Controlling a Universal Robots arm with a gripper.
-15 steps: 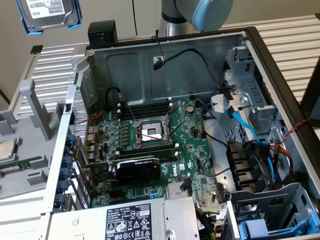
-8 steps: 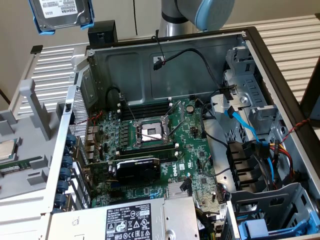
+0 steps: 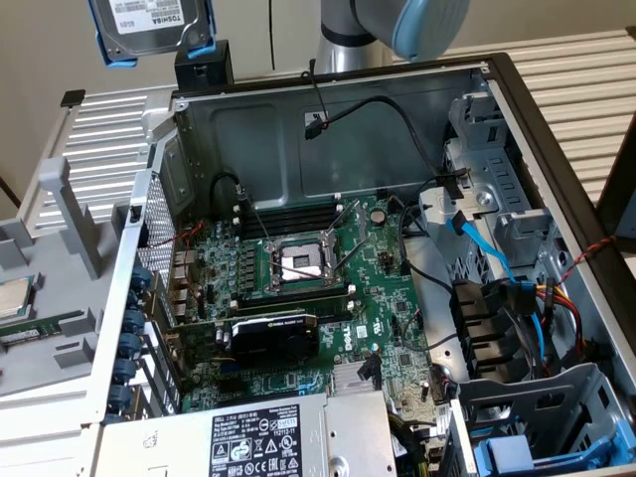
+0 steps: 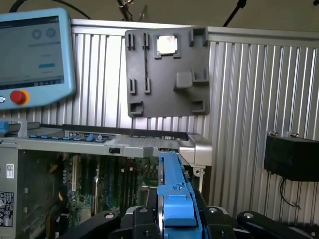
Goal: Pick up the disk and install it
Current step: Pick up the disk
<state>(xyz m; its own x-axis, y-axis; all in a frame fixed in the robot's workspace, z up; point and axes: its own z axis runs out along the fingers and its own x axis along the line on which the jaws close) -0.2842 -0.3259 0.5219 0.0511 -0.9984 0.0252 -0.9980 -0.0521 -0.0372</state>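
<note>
Step in hand, my read: transfer, with the disk (image 3: 149, 22) lifted and not yet over its slot. It hung high at the exterior view's left, outside the open computer case (image 3: 328, 129), above the case's far corner. White Toshiba label faced the camera, with the blue carrier frame (image 3: 119, 52) around the drive.

To do it well, I'd say:
- Hold the carrier square to the drive cage (image 3: 517, 224) at the exterior view's right, with no tilt, or the frame rails would likely bind.
- Watch the loose cables (image 3: 477, 238) draped by that cage; they looked like the main snag risk.
- Stay well above the motherboard (image 3: 298, 278) and the case rim while crossing.

Tool (image 4: 174, 216): in the wrist view the black fingers (image 4: 142, 218) sat tight on both sides of the disk (image 4: 174, 191), seen edge-on with the blue frame running out from between them. No gap visible, so clamped on the drive and touching nothing else. The grip looked centred on the carrier.
</note>
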